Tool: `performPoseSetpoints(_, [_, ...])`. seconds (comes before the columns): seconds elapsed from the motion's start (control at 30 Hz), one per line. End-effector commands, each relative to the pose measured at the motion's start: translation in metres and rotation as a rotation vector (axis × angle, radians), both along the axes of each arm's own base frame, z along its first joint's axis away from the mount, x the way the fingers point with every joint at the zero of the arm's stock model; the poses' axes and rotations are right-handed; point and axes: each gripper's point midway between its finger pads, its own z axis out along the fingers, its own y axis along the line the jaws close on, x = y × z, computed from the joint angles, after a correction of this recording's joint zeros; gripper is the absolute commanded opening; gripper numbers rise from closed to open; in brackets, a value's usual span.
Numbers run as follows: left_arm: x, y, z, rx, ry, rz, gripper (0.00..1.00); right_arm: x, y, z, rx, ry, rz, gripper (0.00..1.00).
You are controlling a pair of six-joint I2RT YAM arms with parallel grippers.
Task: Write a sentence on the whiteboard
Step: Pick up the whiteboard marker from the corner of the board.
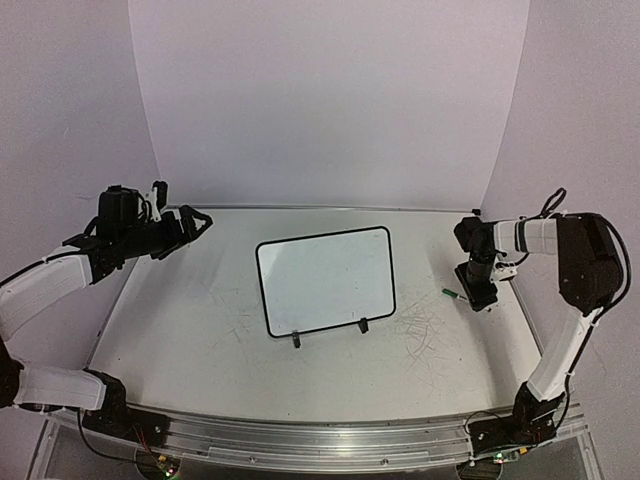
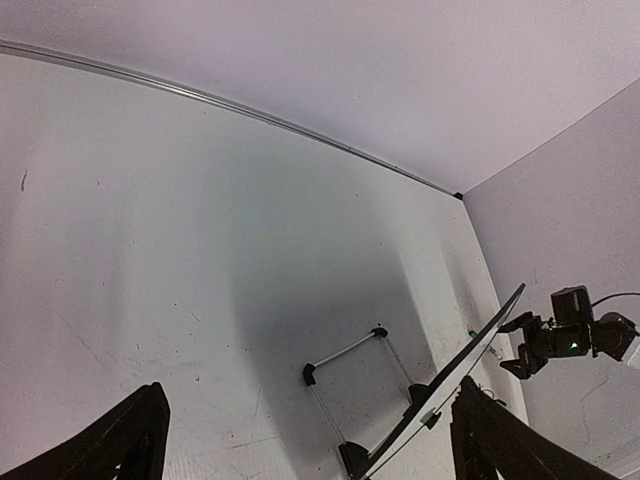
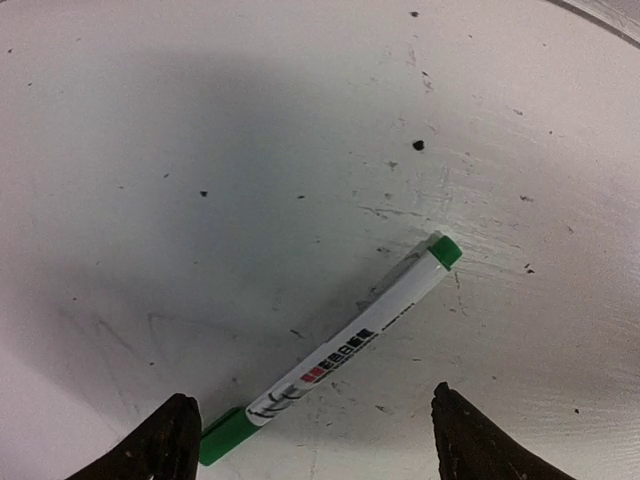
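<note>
The whiteboard (image 1: 325, 281) stands on its wire stand mid-table, its face blank; no green sentence shows on it. The left wrist view shows it edge-on from behind (image 2: 470, 365), with the wire stand (image 2: 345, 352). A white marker with green cap (image 3: 345, 350) lies flat on the table at the right; it also shows in the top view (image 1: 452, 294). My right gripper (image 3: 310, 445) is open and hovers low over the marker, one finger on each side, not touching it. My left gripper (image 1: 195, 222) is open and empty, held up at the far left.
The tabletop (image 1: 180, 320) carries faint grey scribble marks, densest at the right front (image 1: 422, 330). A white backdrop wall rises behind the table. My right arm shows in the left wrist view (image 2: 565, 335).
</note>
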Motion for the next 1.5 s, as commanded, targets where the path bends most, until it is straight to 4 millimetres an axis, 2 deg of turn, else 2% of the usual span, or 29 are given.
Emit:
performPoseSetpoints(0.0, [-0.001, -0.002, 0.021, 0.023, -0.072, -0.027, 0.99, -0.002, -0.006, -0.004, 0.009, 0.027, -0.138, 0.75])
performPoseSetpoints(0.3, [0.000, 0.002, 0.033, 0.053, -0.120, -0.009, 0.99, 0.004, -0.015, -0.013, -0.035, 0.083, -0.206, 0.69])
performPoseSetpoints(0.57, [-0.004, -0.001, 0.034, 0.056, -0.124, -0.018, 0.99, 0.001, -0.019, -0.031, -0.057, 0.175, -0.235, 0.63])
performPoseSetpoints(0.9, [-0.006, -0.002, 0.038, 0.053, -0.129, -0.020, 0.99, -0.014, -0.015, -0.049, -0.044, 0.290, -0.235, 0.42])
performPoseSetpoints(1.13, [-0.008, -0.003, 0.047, 0.026, -0.135, -0.023, 0.99, -0.018, -0.013, -0.038, -0.024, 0.268, -0.215, 0.25])
performPoseSetpoints(1.27, [-0.012, -0.005, 0.053, -0.003, -0.130, -0.030, 0.99, -0.020, -0.014, -0.028, -0.015, 0.226, -0.184, 0.03])
performPoseSetpoints(1.47, [-0.020, -0.011, 0.062, -0.077, -0.110, -0.054, 0.99, -0.023, -0.015, -0.010, -0.002, 0.143, -0.099, 0.00])
